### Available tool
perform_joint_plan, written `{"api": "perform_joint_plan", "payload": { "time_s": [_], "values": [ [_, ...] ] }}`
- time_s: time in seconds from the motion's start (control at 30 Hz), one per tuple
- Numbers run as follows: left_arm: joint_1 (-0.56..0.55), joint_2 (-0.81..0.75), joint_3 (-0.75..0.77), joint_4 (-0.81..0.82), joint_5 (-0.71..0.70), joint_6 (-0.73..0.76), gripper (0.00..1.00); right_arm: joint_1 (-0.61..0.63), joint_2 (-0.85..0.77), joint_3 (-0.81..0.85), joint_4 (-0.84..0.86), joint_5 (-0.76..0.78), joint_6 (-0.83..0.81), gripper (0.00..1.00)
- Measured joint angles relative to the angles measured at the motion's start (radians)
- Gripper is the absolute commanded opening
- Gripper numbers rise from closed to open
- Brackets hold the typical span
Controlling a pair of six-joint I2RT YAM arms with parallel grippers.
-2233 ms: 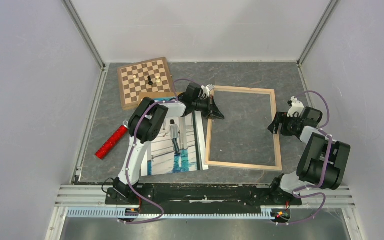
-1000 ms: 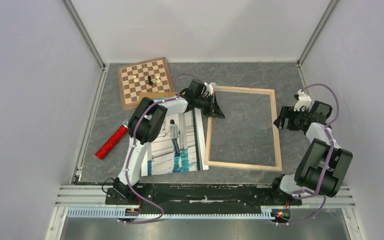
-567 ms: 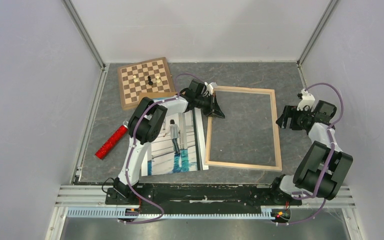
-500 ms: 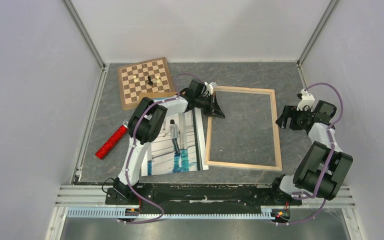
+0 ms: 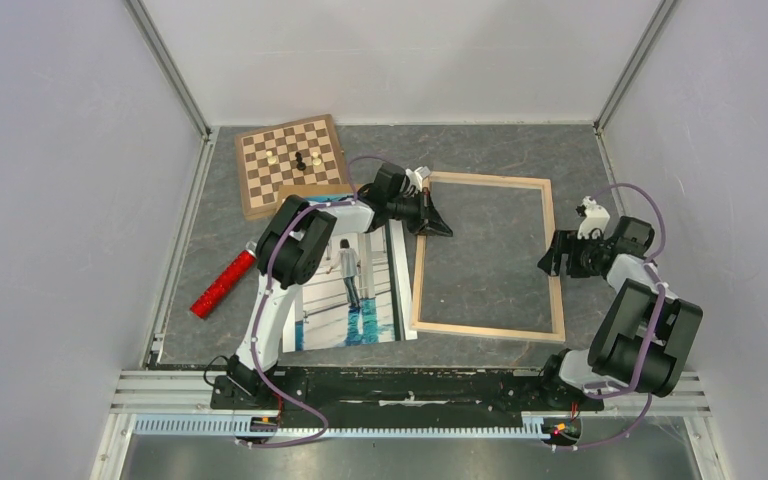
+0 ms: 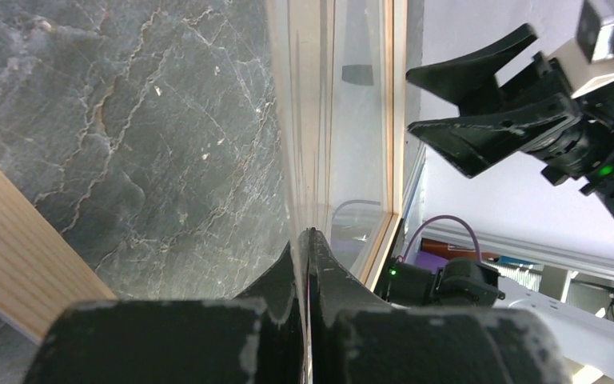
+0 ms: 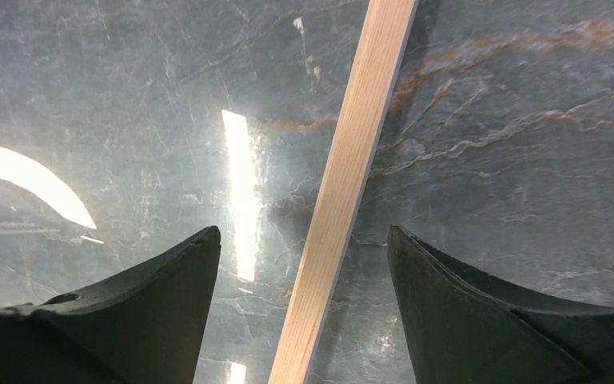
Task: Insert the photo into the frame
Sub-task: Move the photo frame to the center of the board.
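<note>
My right gripper (image 5: 553, 262) came back left, jaws wide astride thin light-wood frame's (image 5: 485, 331) right bar; left gripper (image 5: 440, 228) pinched shut (portrait photo (image 5: 355, 295) still outside).

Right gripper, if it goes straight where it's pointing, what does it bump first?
Most likely the frame: its right wooden bar lies straight ahead, between the open fingers of the right gripper. The fingers themselves would pass either side onto the table. Depth is hard to judge.

Your left arm (image 5: 268, 318) and right arm (image 5: 648, 335): white links, chunky black joints, purple cables looping alongside, black wedge fingers (image 7: 464, 312).
</note>
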Motion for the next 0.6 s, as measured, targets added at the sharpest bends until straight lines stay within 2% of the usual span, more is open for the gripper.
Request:
{"api": "perform_joint_plan", "payload": {
  "time_s": [0.6],
  "values": [
    [-0.003, 0.000, -0.060, 0.132, 0.000, -0.041, 0.02, 0.022, 0.039, -0.031, 0.026, -0.001, -0.013, 0.78]
  ]
}}
